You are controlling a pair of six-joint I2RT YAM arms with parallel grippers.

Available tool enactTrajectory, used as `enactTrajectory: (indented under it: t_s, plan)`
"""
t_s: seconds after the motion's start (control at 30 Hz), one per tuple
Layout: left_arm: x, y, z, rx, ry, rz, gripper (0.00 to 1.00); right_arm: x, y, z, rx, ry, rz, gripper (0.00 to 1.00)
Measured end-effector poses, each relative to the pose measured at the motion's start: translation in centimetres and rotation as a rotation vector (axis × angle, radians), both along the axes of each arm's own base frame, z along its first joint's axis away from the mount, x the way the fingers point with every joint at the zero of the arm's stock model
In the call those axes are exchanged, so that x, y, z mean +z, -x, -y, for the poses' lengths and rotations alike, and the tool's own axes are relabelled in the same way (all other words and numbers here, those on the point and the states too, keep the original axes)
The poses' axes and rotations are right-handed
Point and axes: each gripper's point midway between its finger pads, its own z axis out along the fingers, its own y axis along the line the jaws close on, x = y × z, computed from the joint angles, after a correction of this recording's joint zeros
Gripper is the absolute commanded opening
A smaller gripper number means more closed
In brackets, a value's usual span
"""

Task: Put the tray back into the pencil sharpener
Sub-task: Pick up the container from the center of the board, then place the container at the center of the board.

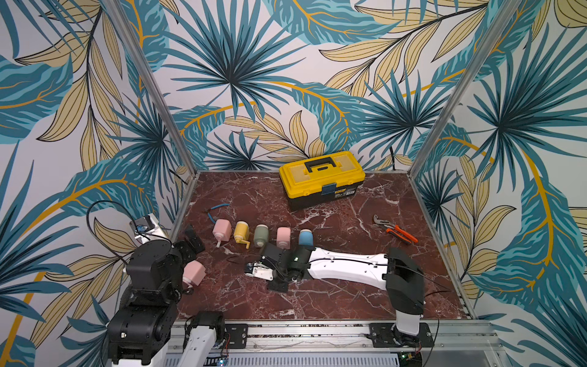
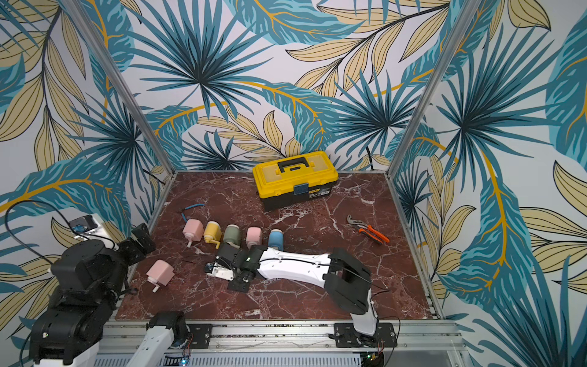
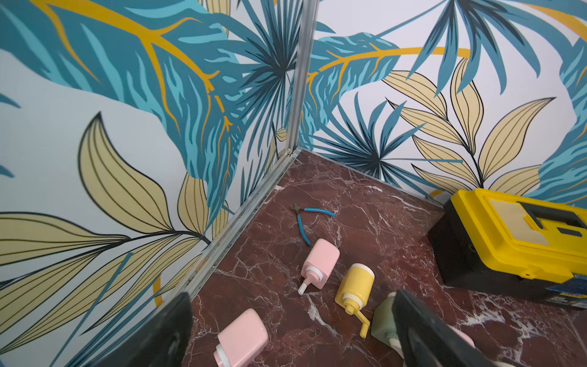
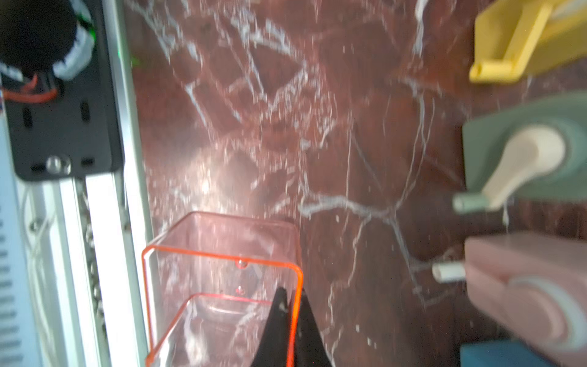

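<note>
Right gripper [image 4: 291, 306] pinches 1 wall of the orange-edged tray [image 4: 219, 251], close to the marble [image 4: 349, 127], leaving its body free to slide in; left gripper [image 3: 292, 317] gapes empty near the lone pink sharpener [image 2: 160, 271].

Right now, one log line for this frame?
right gripper: shut on tray wall | left gripper: open, empty | sharpeners: six, tray in none | step: insertion pending
</note>
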Motion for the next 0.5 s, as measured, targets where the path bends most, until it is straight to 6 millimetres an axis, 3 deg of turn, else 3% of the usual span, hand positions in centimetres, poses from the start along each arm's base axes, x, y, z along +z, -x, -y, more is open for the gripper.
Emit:
enactTrajectory:
  t_s: [0.17,0.27,0.37,0.5]
  plan:
    - [-1.4,-2.1,1.6,-0.109,-0.008,-0.078,1.0,-0.9,-1.0,8.6,-0.02,0.134,0.013,0.0]
    - [-2.5,-3.1,3.1,-0.21,-0.021,-0.124,1.0,-1.3,-1.5,12.3,0.005,0.202,0.035,0.0]
    - [-3.4,-3.7,4.8,-0.332,-0.042,-0.156,1.0,-2.4,-1.0,14.4,0.061,0.279,0.046,0.0]
    - [-3.8,-4.0,6.4,-0.449,-0.079,-0.172,1.0,-3.3,-1.2,15.5,0.09,0.338,0.044,0.0]
